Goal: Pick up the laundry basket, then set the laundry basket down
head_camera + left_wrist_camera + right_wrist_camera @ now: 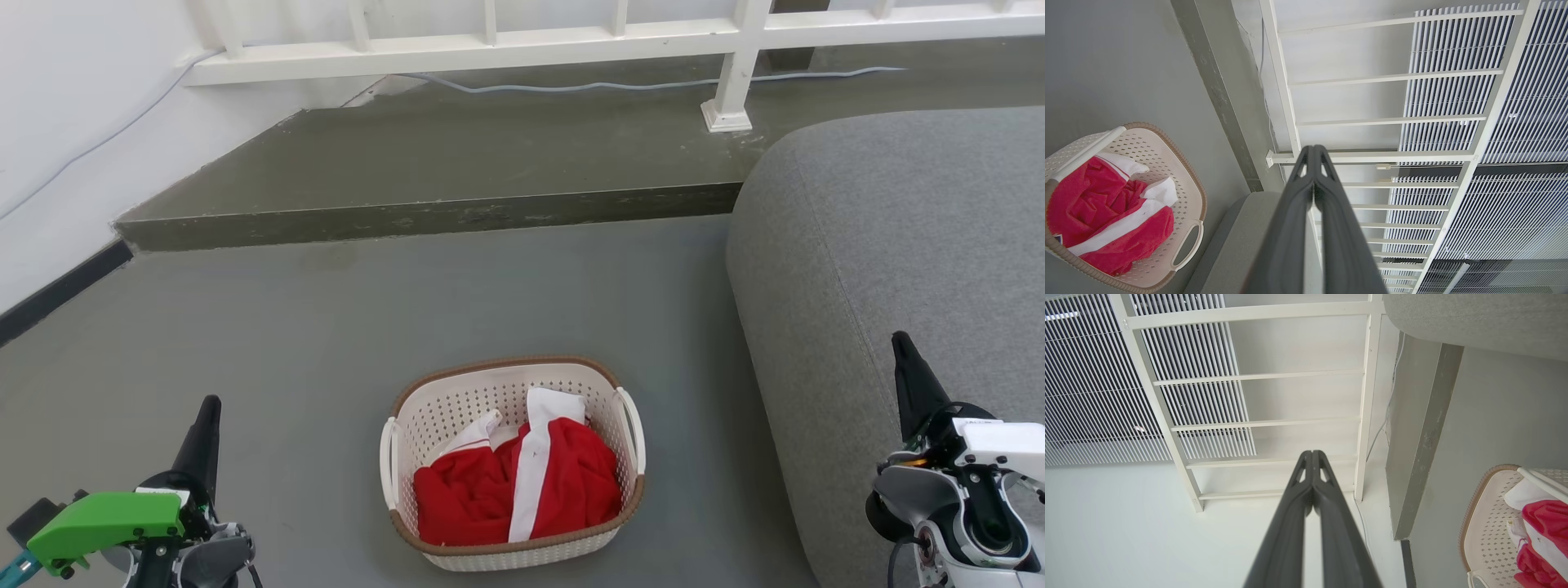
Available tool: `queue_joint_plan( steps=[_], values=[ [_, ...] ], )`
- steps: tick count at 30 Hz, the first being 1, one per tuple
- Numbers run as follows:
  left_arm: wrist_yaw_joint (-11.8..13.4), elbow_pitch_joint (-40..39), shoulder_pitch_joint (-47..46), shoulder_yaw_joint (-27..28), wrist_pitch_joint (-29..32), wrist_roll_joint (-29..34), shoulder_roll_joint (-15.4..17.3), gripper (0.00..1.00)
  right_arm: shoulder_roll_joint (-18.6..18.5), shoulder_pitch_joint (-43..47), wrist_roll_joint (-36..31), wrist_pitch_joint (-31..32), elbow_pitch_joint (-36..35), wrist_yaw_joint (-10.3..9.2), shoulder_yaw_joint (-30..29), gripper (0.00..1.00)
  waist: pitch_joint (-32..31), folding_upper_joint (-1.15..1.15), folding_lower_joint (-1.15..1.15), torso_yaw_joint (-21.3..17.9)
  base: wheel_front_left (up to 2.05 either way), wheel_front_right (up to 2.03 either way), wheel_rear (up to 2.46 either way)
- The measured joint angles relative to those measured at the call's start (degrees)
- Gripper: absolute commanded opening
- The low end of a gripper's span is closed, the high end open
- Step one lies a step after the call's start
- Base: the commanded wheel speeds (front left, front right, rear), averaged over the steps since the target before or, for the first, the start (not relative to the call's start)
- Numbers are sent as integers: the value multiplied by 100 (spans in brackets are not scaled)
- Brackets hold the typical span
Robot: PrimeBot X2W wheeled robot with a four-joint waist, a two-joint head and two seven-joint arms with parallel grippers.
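Head view, laundry basket (453, 408) w/ red garment (482, 498)

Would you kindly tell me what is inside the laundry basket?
Inside the laundry basket lies a crumpled red garment with white trim. It covers most of the bottom, so anything beneath it is hidden.
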Motion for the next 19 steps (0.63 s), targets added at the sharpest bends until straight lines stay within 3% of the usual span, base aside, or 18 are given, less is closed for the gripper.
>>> queue_joint_plan(
  steps=[19],
  values=[
    [0,-1,0,0,0,0,0,0,1,-1,0,0,-4,0,-7,0,1,0,0,0,0,0,0]
  ],
)
